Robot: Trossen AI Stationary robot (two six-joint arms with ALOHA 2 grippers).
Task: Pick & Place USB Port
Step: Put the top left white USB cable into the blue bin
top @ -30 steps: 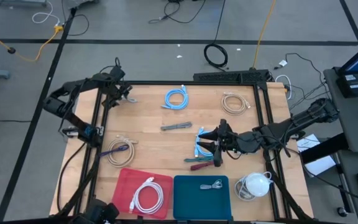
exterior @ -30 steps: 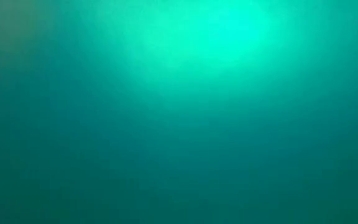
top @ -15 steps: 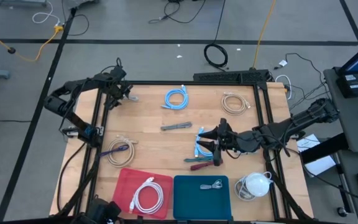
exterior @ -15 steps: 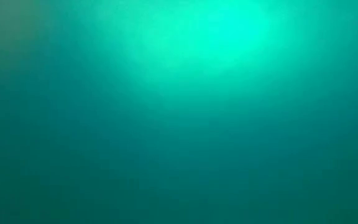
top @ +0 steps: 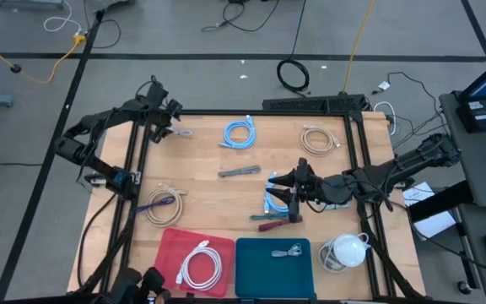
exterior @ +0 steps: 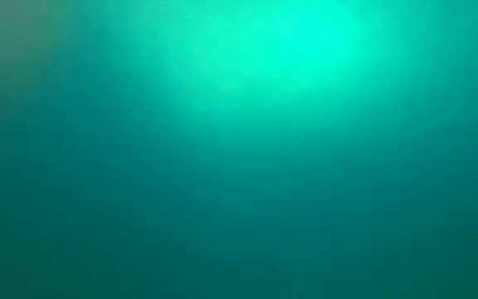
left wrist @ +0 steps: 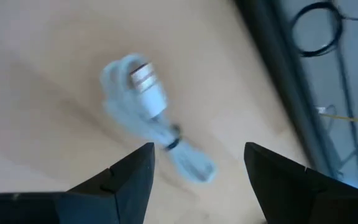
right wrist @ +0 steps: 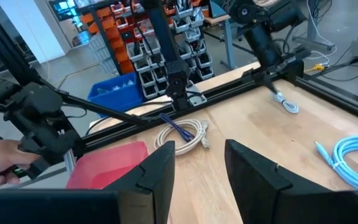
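Observation:
A short pale cable (left wrist: 160, 121) with a silver USB plug lies flat on the wood near the table's far left corner (top: 181, 133). My left gripper (top: 164, 112) hovers just beyond it toward the far edge, open (left wrist: 197, 168), touching nothing. My right gripper (top: 287, 199) is open (right wrist: 197, 168) over the table's middle right. It sits right beside a light blue cable bundle (top: 272, 198), with a maroon cable (top: 267, 224) toward the near edge. The low view shows only a teal blur.
Coiled cables lie about: blue (top: 239, 133), beige (top: 317, 139), grey (top: 240, 171), beige with blue (top: 163, 203). At the near edge sit a red tray (top: 169, 241) with a white cable, a teal tray (top: 256, 266) with a small cable, and a white object (top: 347, 250). A black frame rims the table.
My left gripper has drawn back toward the table's far edge, away from the short pale cable, which stays lying on the wood and now shows clear of the fingers. My right arm has kept nearly still.

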